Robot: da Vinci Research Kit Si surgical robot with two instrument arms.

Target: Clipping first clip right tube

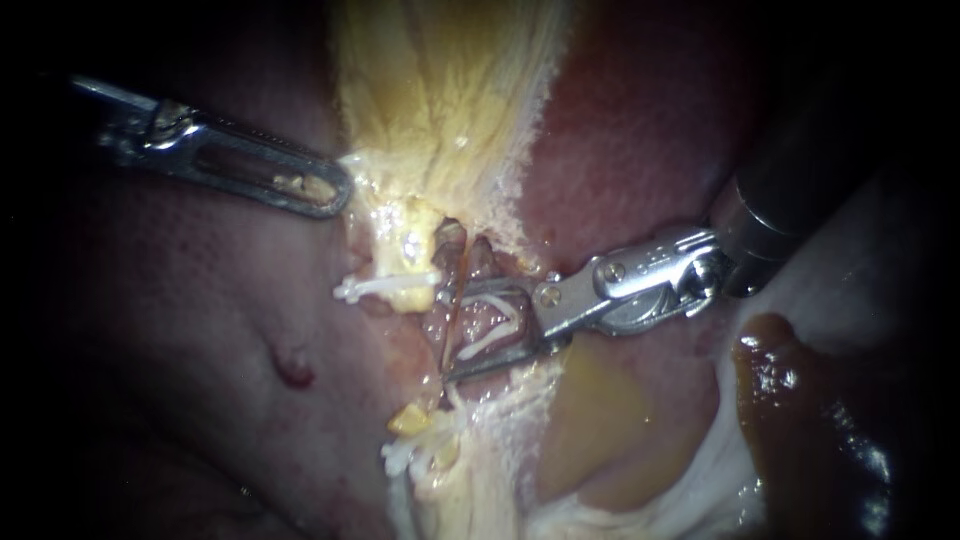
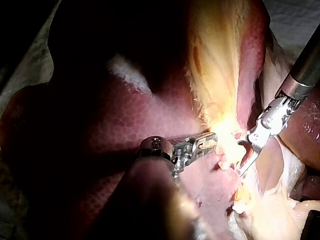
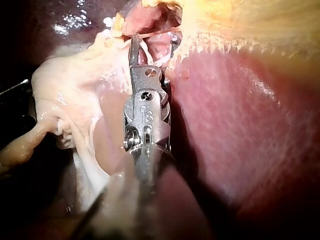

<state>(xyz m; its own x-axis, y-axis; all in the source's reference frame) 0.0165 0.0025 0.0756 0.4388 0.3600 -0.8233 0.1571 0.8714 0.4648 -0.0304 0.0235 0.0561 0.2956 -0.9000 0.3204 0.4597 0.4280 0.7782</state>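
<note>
My right instrument (image 1: 447, 337) comes in from the right, its jaws open wide around a thin reddish tube (image 1: 447, 268) below the gallbladder (image 1: 450, 90). A white clip (image 1: 490, 330) lies open between these jaws. A second short tube stump (image 1: 485, 255) stands just to the right of the first; which one the jaws enclose is unclear. In the right wrist view the jaws (image 3: 152, 42) straddle pale strands. My left instrument (image 1: 340, 190) reaches from the upper left, its slotted jaws shut on the gallbladder's pale edge, as also in the left wrist view (image 2: 212, 140).
A white clip-like piece (image 1: 385, 287) lies across yellow tissue left of the tubes, another white bit (image 1: 400, 455) lower down. Liver (image 1: 200, 330) fills the left and upper right. A glossy dark brown lobe of liver lies at lower right beside pale fatty tissue (image 1: 600, 430).
</note>
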